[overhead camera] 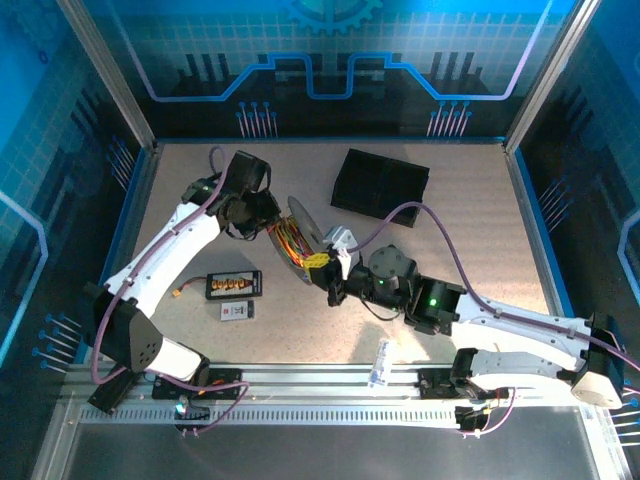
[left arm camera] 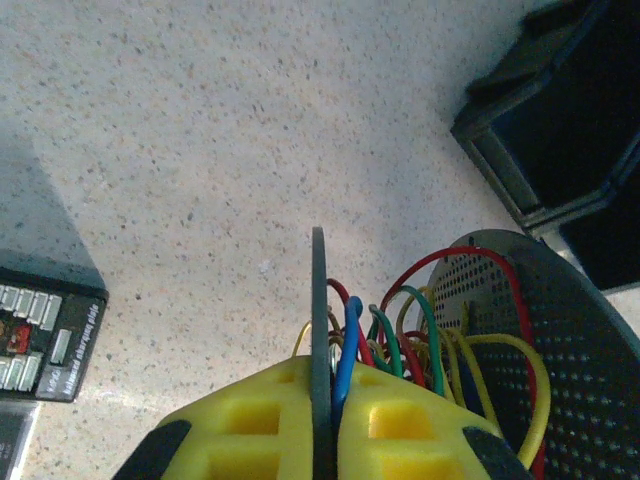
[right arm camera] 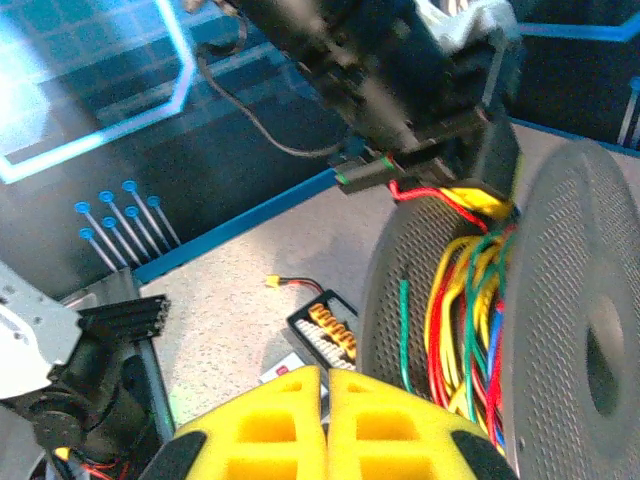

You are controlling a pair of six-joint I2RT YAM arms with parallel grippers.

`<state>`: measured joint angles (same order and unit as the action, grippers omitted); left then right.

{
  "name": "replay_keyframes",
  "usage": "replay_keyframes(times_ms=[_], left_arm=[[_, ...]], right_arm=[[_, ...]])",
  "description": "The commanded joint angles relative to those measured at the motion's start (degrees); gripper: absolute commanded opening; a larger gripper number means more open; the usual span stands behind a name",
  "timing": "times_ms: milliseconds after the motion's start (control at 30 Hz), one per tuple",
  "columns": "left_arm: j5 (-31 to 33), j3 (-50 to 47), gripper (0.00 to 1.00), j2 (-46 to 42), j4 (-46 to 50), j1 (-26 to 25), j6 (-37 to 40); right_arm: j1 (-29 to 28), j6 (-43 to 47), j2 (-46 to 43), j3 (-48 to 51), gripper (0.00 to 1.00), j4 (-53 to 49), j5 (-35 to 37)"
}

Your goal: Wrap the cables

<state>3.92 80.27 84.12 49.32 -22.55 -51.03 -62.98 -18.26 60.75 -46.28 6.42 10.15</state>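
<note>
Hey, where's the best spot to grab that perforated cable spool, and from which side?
Pinch the thin rim of one disc, coming edge-on from outside, as the left claw does now. The flat plate suits a narrow pinch; the gap between discs is packed with cables.

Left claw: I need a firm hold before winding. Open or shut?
Shut: the left claw has its yellow fingers pressed on both faces of the thin grey spool disc, beside the cables.
</note>
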Motion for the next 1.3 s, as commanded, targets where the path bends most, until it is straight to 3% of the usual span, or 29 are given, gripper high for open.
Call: replay_keyframes(times_ms=[0, 100, 167, 333, 433, 667, 1000, 1167, 1267], left_arm=[[0.49, 2.85, 0.00, -3.40, -3.61, 0.63, -2.72], [0.30, 3.83, 0.00, -3.87, -3.60, 1.60, -3.05], [0.04, 4.19, 0.00, -4.09, -4.20, 2.21, -3.49], [1.48, 5.55, 0.00, -3.07, -5.96, 2.59, -3.32], [2.83, 5.96, 0.00, -1.59, -6.42, 2.59, -3.43], [4.56, 5.69, 0.00, 0.76, -7.42, 1.02, -3.09], [12.94, 4.18, 0.00, 2.66, -9.22, -8.49, 8.08], [9.96, -1.40, 0.00, -0.15, -16.28, -10.49, 17.18], [4.75, -4.93, 0.00, -2.65, -21.12, -10.93, 22.36]], right_arm=[[3.12, -4.86, -4.20, 3.61, 0.00, -2.88, 6.32], [4.66, -6.80, -7.78, 5.97, 0.00, -9.10, 10.90], [5.10, -8.02, -9.54, 8.26, 0.00, -10.58, 9.59], [3.58, -7.93, -9.65, 11.21, 0.00, -5.98, -9.90], [1.27, -6.14, -8.53, 9.36, 0.00, -3.04, -17.85], [2.28, -7.13, -5.53, 4.72, 0.00, 5.16, -26.28], [8.96, -1.97, -4.65, -7.61, 0.00, -1.86, -16.93], [17.61, -4.01, 1.67, -15.84, 0.00, -12.06, -14.74], [21.88, -4.00, 5.99, -21.21, 0.00, -17.87, -15.29]])
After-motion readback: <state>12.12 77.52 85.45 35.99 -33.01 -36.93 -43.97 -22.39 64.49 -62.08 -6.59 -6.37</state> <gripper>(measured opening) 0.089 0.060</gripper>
